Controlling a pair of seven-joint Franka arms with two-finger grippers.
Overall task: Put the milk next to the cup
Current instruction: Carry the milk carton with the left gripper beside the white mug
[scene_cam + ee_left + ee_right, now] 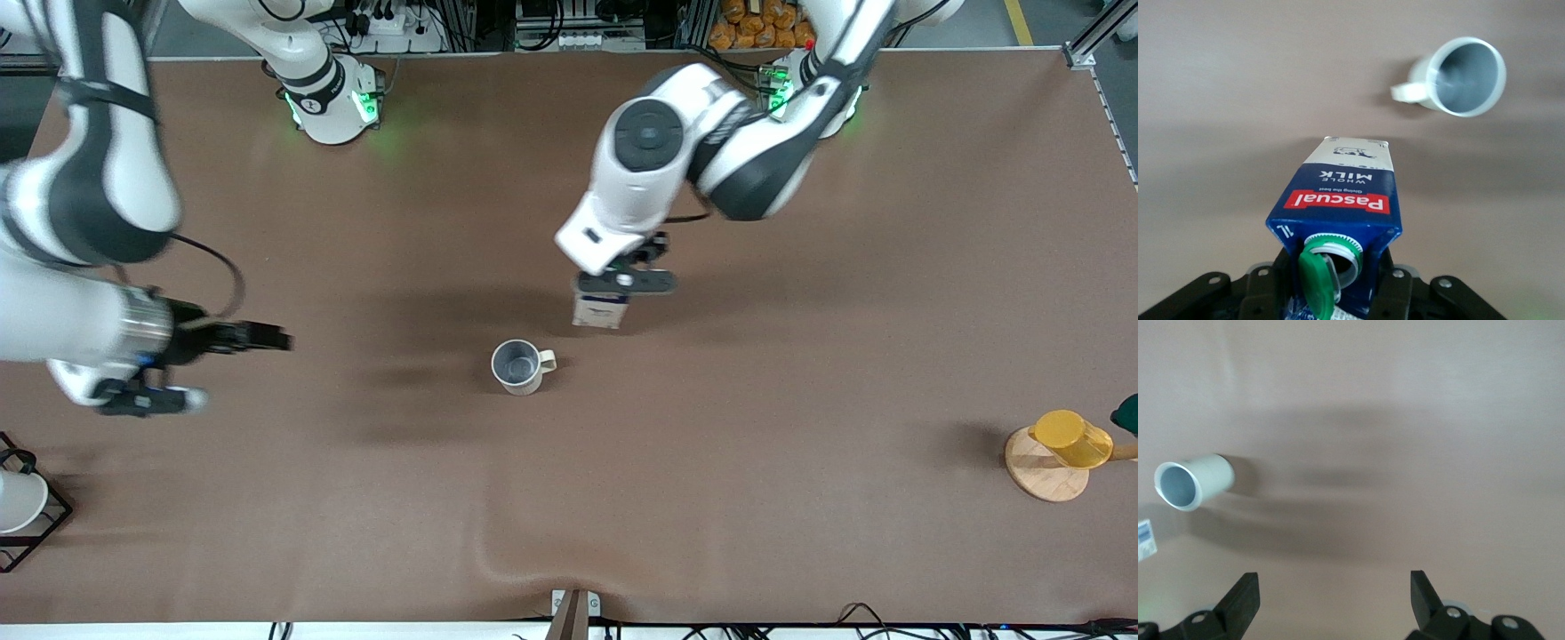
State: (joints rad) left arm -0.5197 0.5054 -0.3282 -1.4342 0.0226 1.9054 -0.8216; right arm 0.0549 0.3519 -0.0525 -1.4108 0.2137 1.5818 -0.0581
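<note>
Our left gripper [620, 283] is clamped on the gable top of the small dark blue milk carton [600, 309] with green cap, near mid-bench beside the off-white ceramic mug [520, 365]. We judge the carton light and crushable: grip its stiff upper folds. The moving right gripper [200, 366] is spread near the right arm's edge.

Dark blue, red-banded milk [1341, 200]

Probably robotics lab, arms [658, 169], cabling [569, 27]
</note>
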